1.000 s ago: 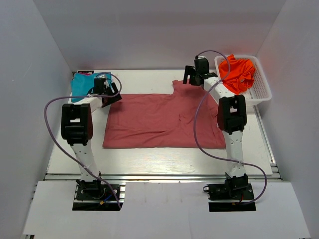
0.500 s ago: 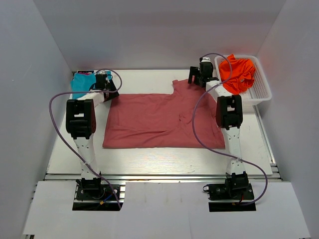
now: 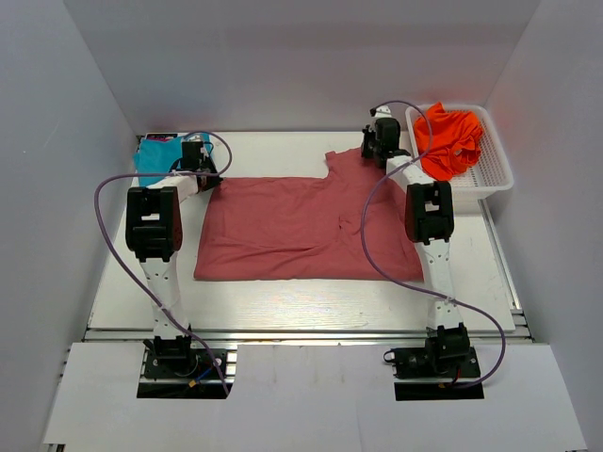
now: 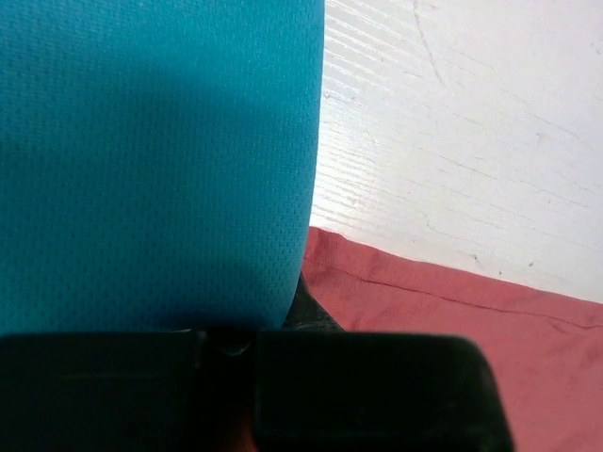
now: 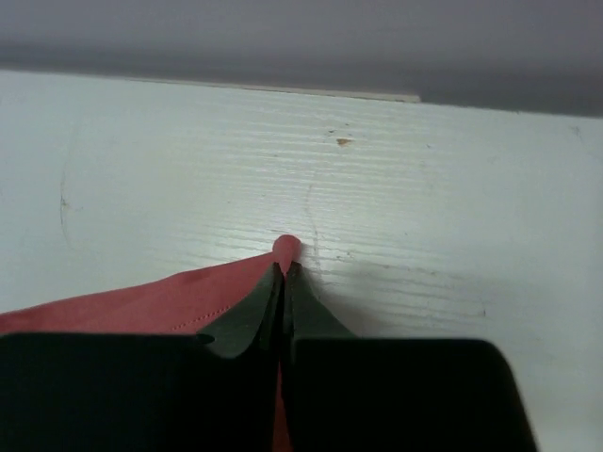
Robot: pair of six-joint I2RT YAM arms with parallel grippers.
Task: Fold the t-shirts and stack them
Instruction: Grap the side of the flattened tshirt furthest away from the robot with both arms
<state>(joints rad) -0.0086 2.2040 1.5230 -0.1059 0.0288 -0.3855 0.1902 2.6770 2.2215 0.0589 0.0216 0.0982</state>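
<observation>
Item, far left: teal t-shirt point(image 3: 155, 160), lying in the table's far-left corner. My left wrist view fills its left half with the teal weave point(image 4: 160, 160), which the top view shows only as a small patch.

Item: my left gripper point(image 3: 201, 173), fingers together on the far-left corner of the salmon t-shirt point(image 3: 311, 226). From the wrist, the red hem point(image 4: 452, 330) runs into my dark tips point(image 4: 311, 315), just beside the teal edge.

Item, centre: salmon t-shirt, spread flat, neckline toward the right wall.

Item: my right gripper point(image 3: 379, 149), at the shirt's far-right corner. Only the wrist view shows the pinch: fingers point(image 5: 283, 278) clamped on a small red peak of cloth point(image 5: 188, 301) lifted off the boards.

Item, far right: orange t-shirt point(image 3: 450, 139), bunched in a white mesh basket point(image 3: 494, 173).

Surface: white wood-grain table point(image 3: 283, 301), enclosed by plain white walls point(image 3: 283, 56).

Room: a bare strip of table lies between the shirt's near hem and the near edge. Bare board also lies beyond the far hem, up to the back wall. The basket sits close to the right wall.
</observation>
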